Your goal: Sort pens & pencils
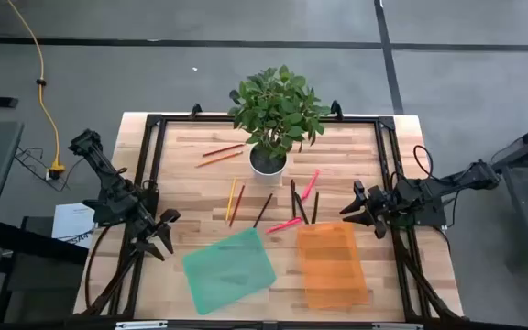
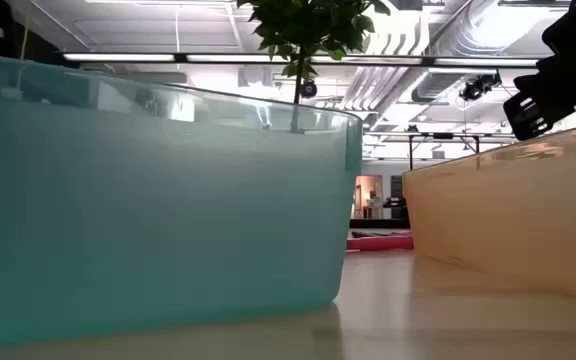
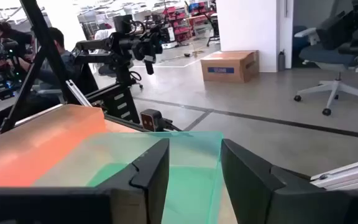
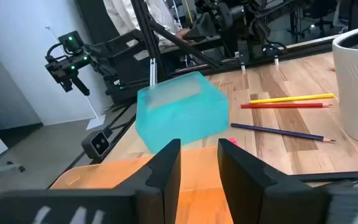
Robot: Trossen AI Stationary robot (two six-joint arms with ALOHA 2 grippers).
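Hiding pencils point(image 1: 232, 200) from low view: bins point(image 2: 158, 200)

- Left arm point(image 1: 108, 188): matte black, jointed segments, thin dark cables along its links.
- Right arm point(image 1: 438, 188): same black build, cable looping near its base.
- Left gripper point(image 3: 191, 177): two broad, angular black fingers.
- Right gripper point(image 4: 197, 171): two matching black fingers with stepped edges.

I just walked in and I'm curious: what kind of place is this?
Probably a robotics lab or workshop in an open industrial hall. More robot arms on frames stand beyond the wooden table, there are office chairs on a concrete floor, and bare pipes and ducts overhead.
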